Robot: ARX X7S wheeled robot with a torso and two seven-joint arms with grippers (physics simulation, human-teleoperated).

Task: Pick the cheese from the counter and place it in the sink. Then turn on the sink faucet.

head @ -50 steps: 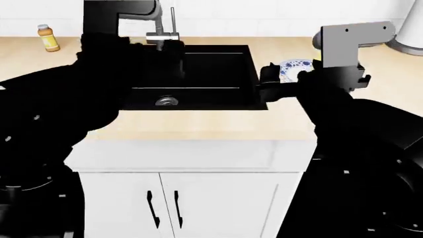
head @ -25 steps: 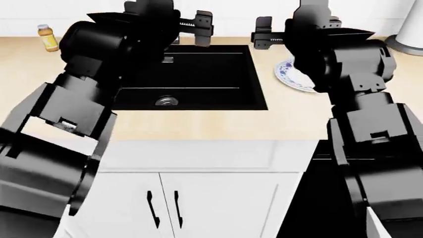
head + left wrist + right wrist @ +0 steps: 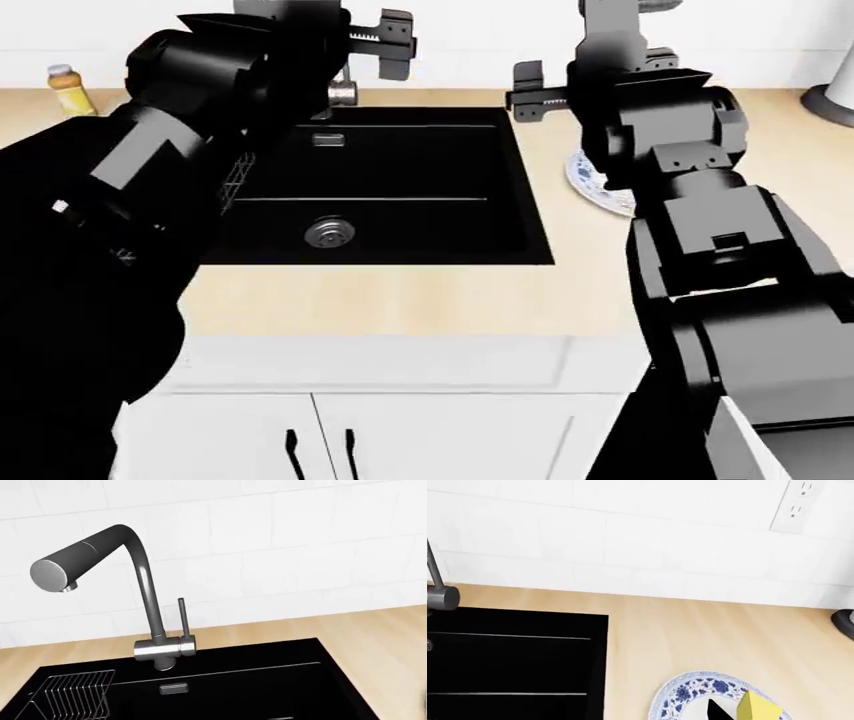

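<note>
The cheese (image 3: 757, 709) sits on the blue-patterned plate (image 3: 684, 696) on the bench (image 3: 694, 630), just below the right gripper (image 3: 529, 90) and beside the sink (image 3: 387, 170). The left gripper (image 3: 390, 43) hovers by the sink faucet (image 3: 143, 605). I cannot tell whether either gripper is open or closed.

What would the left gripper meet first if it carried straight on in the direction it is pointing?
Most likely the sink faucet, whose neck and lever stand centred ahead in the left wrist view, with the tiled wall behind. Depth is uncertain.
</note>
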